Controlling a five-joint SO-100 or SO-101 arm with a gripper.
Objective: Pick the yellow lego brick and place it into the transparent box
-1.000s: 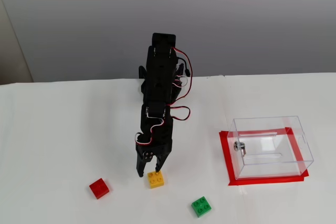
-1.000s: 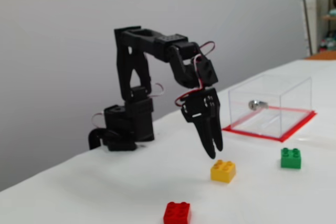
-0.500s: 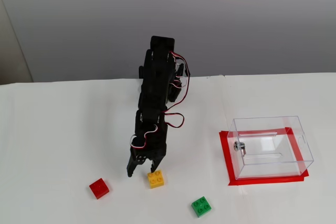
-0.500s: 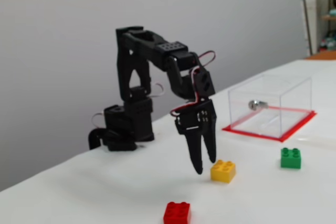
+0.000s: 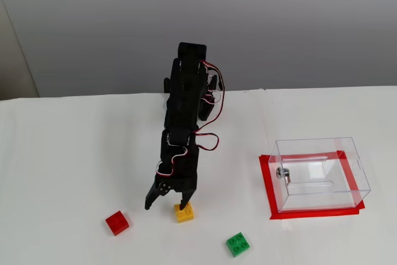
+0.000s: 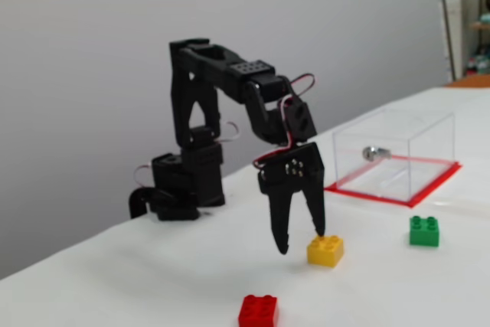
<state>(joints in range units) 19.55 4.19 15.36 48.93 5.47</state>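
Spreading wider, hand (image 6: 301,240) reaches yellow lego brick (image 6: 325,250).

I can read no text, label, brand, number or sign in either fixed view.
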